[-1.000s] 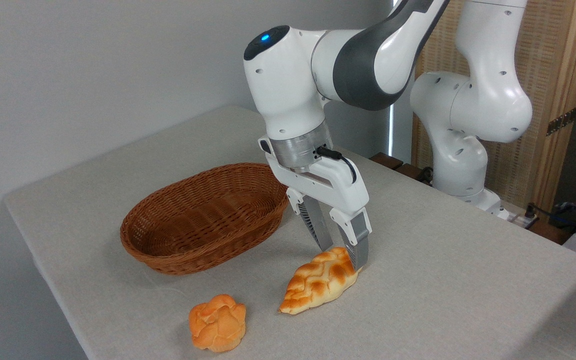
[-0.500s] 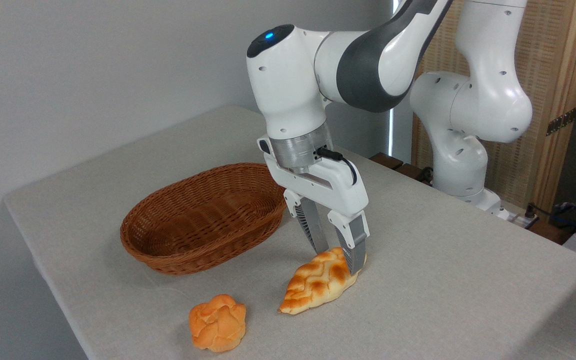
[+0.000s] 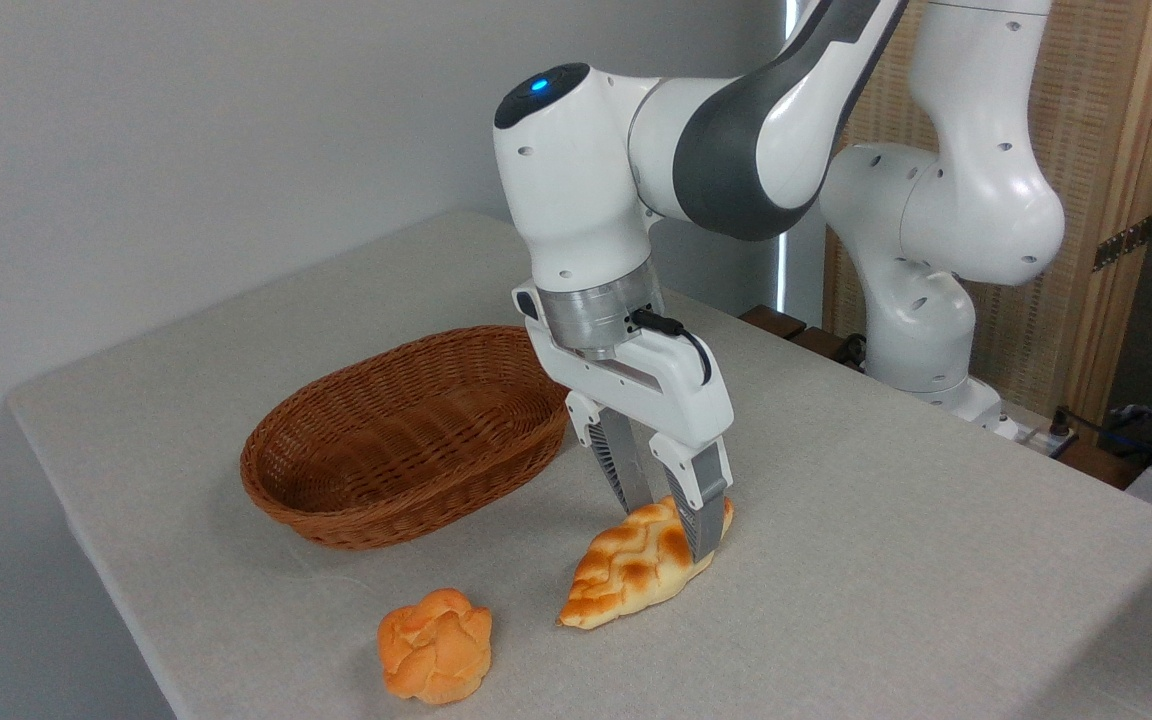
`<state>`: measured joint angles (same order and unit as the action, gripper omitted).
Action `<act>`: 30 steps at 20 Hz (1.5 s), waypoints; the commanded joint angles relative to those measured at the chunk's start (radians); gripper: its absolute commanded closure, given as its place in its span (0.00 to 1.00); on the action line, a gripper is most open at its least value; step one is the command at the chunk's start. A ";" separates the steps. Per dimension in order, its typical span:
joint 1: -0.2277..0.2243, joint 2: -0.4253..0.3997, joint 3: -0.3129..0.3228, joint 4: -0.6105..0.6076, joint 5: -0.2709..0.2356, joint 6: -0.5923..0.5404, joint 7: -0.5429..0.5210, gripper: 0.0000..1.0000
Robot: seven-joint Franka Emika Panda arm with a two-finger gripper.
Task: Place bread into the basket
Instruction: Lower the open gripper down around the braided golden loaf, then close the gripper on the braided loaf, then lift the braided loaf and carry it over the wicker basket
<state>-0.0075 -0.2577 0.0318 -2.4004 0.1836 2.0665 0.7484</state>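
Evidently the grasp stage is underway. Reading left to right: the basket [image 3: 406, 435] sits empty on the tabletop [image 3: 886, 560], at roughly ten o'clock from the bread [image 3: 641, 565] and clear of it. A small round bun [image 3: 435, 643] lies at about eight o'clock from the loaf, near the front edge, untouched and not part of the task.

Change noted: over the last second the gripper [image 3: 671, 520] has come down slightly and drawn its fingers inward. A second ago the two fingers stood apart at the loaf's far, upper end; now they bracket that end more closely, and the loaf's far tip has not shifted. The loaf's near, pointed tip rests on the tabletop at about seven o'clock from the jaws.

Jaws: nearly wide open, one finger on either side of the loaf's far end, the right finger beside its browned crust. Contact on the left finger is hidden behind the loaf, so a full clamp cannot be confirmed. My judgement is that closure is only just beginning.

Implication for the task: the bread is on the tabletop, not in the basket. A lift, then a carry toward ten o'clock, remains. An end grip may let the loaf pivot or droop.
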 commanded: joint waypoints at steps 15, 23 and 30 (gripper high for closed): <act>-0.012 0.017 0.017 -0.006 -0.003 0.026 0.016 0.74; -0.014 0.006 0.017 0.087 -0.150 -0.018 0.012 0.77; -0.031 -0.003 0.017 0.244 -0.356 -0.143 0.002 0.75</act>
<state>-0.0160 -0.2516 0.0320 -2.2157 -0.0651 1.9756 0.7483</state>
